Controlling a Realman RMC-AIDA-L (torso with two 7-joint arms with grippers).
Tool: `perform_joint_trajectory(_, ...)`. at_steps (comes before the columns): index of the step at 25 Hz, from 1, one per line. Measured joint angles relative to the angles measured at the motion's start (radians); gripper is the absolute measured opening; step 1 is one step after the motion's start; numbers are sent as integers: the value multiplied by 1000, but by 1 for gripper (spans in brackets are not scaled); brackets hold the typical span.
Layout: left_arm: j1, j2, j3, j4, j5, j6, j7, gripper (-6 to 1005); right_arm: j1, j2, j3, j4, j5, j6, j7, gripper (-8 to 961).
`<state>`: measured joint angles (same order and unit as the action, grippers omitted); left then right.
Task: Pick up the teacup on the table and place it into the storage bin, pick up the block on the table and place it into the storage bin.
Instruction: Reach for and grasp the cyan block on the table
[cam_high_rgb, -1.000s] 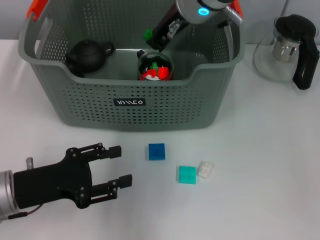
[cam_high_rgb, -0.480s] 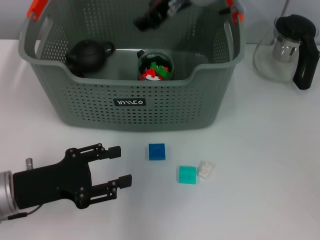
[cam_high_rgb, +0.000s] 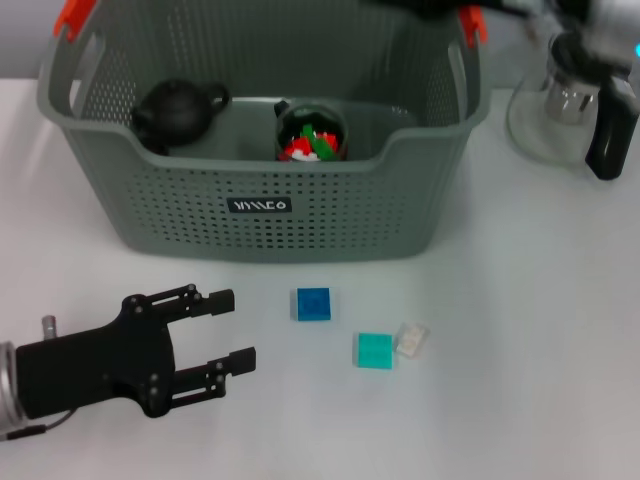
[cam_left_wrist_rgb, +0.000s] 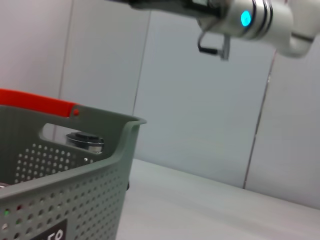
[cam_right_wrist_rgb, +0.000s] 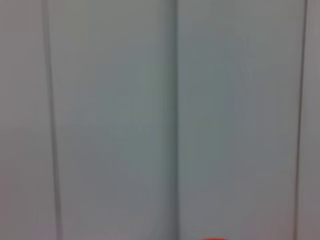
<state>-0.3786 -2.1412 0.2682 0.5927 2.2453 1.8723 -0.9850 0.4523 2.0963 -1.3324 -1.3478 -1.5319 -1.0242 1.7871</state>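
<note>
The main risk sits with the 3 small pieces lying on the table in front of the storage bin (cam_high_rgb: 80, 95): the blue block (cam_high_rgb: 312, 304), the teal block (cam_high_rgb: 375, 350) and a small clear piece (cam_high_rgb: 411, 339) touching the teal one. A grab for the teal block could nudge or drag the clear piece along, and either block is low and flat enough to slide from under the fingertips if the approach is off-centre. The bin's front wall stands just behind the blue block, so a careless lift could clip it.

The left gripper (cam_high_rgb: 232, 328) hovers well above the table, its 2 fingers spread wide, holding nothing and touching nothing; the blue block is just beyond its tips. The right gripper is out of sight; only part of that arm shows at the top edge, above the bin and the glass pitcher (cam_high_rgb: 585, 95).

The teacup (cam_high_rgb: 311, 133) already stands inside the bin beside a black teapot (cam_high_rgb: 175, 110), with red and green pieces in it
</note>
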Motion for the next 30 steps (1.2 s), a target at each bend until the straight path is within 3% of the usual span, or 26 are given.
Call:
perform_joint_trajectory(3,9,6,9,19,9,49,1,691,-59,0,52,64,112,-189,-129,794)
perform_joint_trajectory(6,14,8,20,41,28,90,2,691,-77,0,107,117,83,-369,-168,793)
perform_joint_trajectory(10,16,14,-17,49,41,101,1,691,-91,0,150,111,-68,-531,-137,791)
perform_joint_trajectory(11,19,16,-43,52,41,99,2,691,-92,0,168,57,-178,-583,-68,791)
perform_joint_trajectory(15,21,19,-69,59,40,98,2,691,-68,-1,177,-54,-370,-637,66,791)
perform_joint_trajectory(16,21,20,-72,59,40,97,2,691,-22,-1,171,-118,-500,-677,150,790)
perform_joint_trajectory(18,21,21,-77,59,37,94,2,691,4,-1,168,-134,-551,-694,183,790)
perform_joint_trajectory(22,17,23,-79,56,35,88,2,691,165,1,149,-135,-727,-798,269,790)
perform_joint_trajectory(25,16,23,-80,52,34,82,2,691,249,5,74,-112,-838,-816,307,791)
perform_joint_trajectory(26,16,22,-80,51,33,78,2,691,286,6,8,-85,-892,-802,329,791)
perform_joint_trajectory(30,18,17,-80,48,30,61,2,691,331,7,-77,-21,-923,-759,350,791)
